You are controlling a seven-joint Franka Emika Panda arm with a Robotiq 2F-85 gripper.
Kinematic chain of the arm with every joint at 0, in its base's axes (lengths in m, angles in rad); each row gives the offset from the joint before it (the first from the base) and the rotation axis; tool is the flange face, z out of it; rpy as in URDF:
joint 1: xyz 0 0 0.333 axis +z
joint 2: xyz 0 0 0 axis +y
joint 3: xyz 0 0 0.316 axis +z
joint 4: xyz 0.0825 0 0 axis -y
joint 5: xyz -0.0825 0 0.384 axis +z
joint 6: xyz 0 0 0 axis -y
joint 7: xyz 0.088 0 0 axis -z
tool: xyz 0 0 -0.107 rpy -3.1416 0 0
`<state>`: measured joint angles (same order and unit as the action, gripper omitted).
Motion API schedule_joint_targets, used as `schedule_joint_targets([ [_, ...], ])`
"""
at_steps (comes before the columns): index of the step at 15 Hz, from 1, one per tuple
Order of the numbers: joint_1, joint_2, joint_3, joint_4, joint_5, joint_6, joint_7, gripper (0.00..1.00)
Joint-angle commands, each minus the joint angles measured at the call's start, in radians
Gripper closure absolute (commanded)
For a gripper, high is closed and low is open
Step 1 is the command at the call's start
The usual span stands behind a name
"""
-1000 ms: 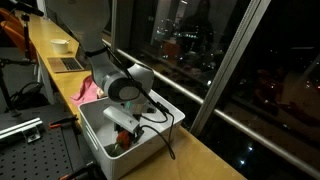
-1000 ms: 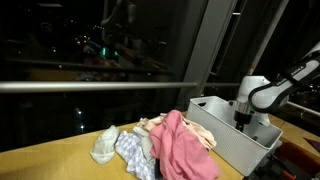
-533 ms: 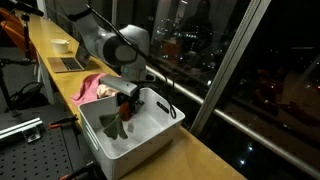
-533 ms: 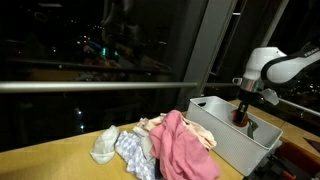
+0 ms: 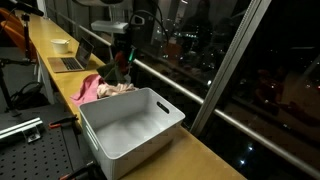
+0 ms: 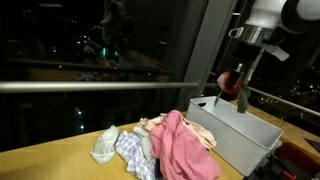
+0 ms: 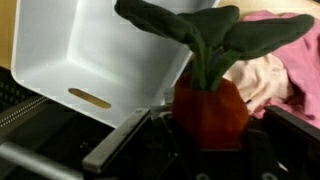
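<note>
Red-bodied, green-leaved plush toy (image 5: 114,72) hangs clamped in the gripper (image 5: 122,62) in an exterior view, raised above the white bin (image 5: 160,128) at its end nearest the pink cloth (image 5: 90,92). A second ago it sat low inside the bin.

In an exterior view, the plush toy (image 6: 232,82) is likewise lifted clear of the rim.

Wrist view: jaws closed on the toy's red body (image 7: 210,110), leaves spread above.

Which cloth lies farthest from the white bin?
The whitish cloth at the pile's far end; the checked cloth and pink cloth lie between it and the bin.
</note>
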<state>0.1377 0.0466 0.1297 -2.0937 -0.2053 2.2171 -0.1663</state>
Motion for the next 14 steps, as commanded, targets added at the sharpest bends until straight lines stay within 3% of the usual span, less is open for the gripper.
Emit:
schedule_joint_targets([
  [1, 0.039, 0.063, 0.039, 0.153, 0.001, -0.095, 0.004, 0.97],
  [5, 0.063, 0.131, 0.056, 0.231, -0.002, -0.111, -0.003, 0.97],
  [10, 0.055, 0.171, 0.059, 0.235, 0.053, -0.094, -0.025, 0.97],
  [11, 0.054, 0.183, 0.061, 0.231, 0.07, -0.094, -0.023, 0.64],
  [14, 0.05, 0.205, 0.061, 0.212, 0.122, -0.088, -0.027, 0.5],
])
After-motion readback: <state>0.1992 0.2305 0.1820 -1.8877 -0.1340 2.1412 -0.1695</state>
